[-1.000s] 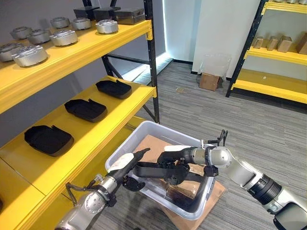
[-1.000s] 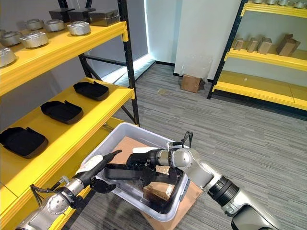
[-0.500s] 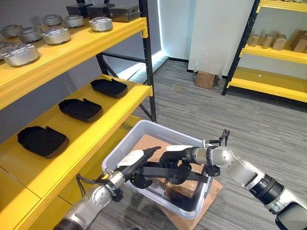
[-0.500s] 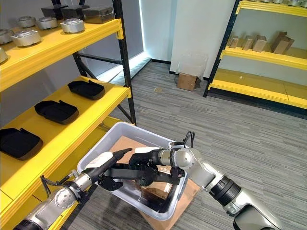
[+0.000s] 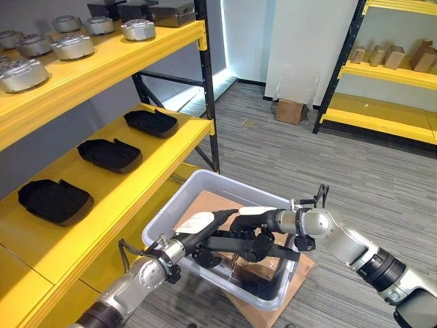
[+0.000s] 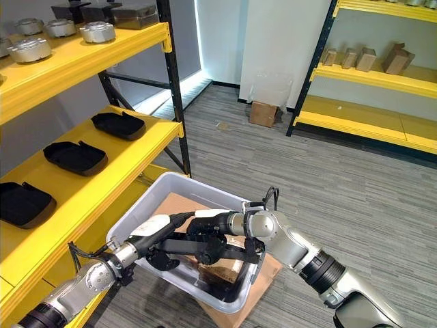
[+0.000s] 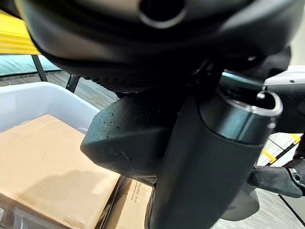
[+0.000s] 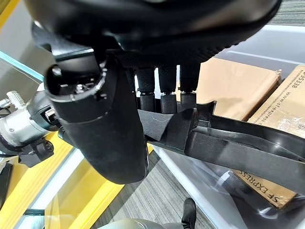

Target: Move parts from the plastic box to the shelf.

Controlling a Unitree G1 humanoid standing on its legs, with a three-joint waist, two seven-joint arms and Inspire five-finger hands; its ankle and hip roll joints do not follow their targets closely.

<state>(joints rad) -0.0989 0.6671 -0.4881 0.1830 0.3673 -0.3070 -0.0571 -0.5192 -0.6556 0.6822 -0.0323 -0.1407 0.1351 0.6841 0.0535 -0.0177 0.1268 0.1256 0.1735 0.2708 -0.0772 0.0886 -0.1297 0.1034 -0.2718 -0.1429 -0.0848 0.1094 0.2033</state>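
A clear plastic box (image 5: 179, 205) stands on the floor beside the yellow shelf (image 5: 147, 174). Over its open top hangs a flat black moulded part (image 5: 229, 243), held by my right hand only. My left hand (image 5: 199, 227), with its white thumb cover, is at the near end, still open, and the part's corner (image 7: 126, 136) sits against that thumb. My right hand (image 6: 217, 220) grips the part near its middle, its fingers (image 8: 162, 88) hooked over the part's rim (image 8: 238, 150). Three similar black parts (image 5: 109, 154) lie on the shelf's middle level.
Brown cardboard boxes (image 5: 263, 268) lie inside the plastic box, which rests on a cardboard sheet (image 5: 270, 316). Round silver metal parts (image 5: 72, 46) line the upper shelf. A black upright post (image 5: 207, 82) stands by the box. A second yellow rack (image 5: 382, 102) is at the far right.
My left hand has reached further over the box and closed in on the part's near end. The right hand keeps its hold. The whole view has shifted slightly.
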